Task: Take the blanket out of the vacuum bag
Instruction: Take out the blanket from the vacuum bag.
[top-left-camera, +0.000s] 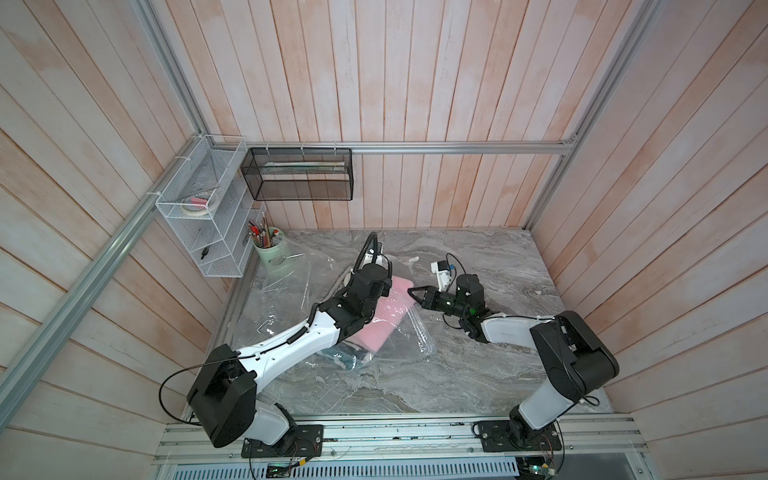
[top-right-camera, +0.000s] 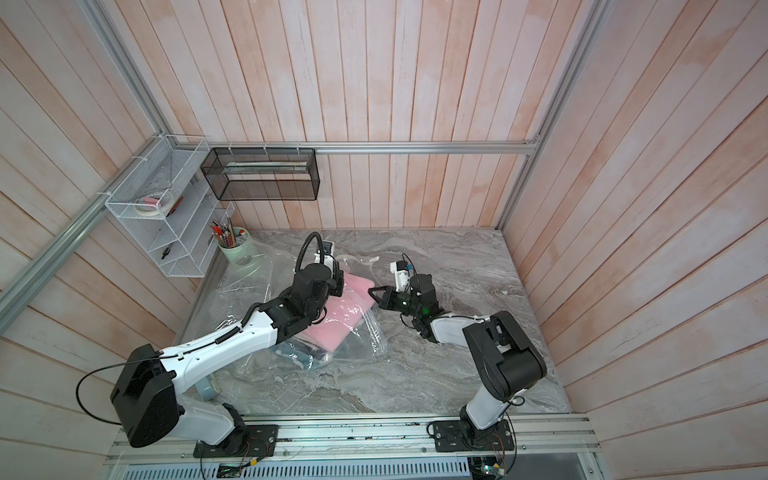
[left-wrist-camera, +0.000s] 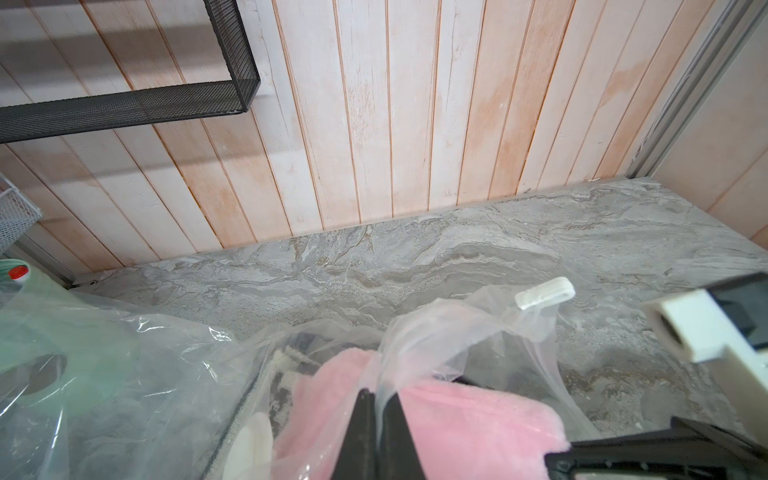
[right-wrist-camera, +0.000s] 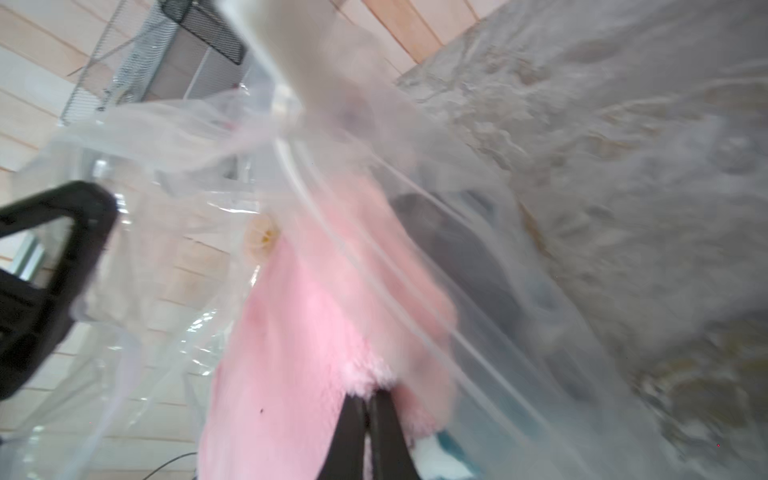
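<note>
Left tool clamps film of the vacuum bag, likely anchoring it; right tool pinches the pink blanket by its edge, seemingly to pull.

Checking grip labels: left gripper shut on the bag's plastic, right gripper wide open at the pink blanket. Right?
No: the right gripper is shut, jaws closed on the pink blanket, per the right wrist view. The left gripper is shut on the vacuum bag plastic.

So I count two robot arms, one clear vacuum bag and one pink blanket. Two wall racks too, a white rack and a black rack, plus one pen cup.
</note>
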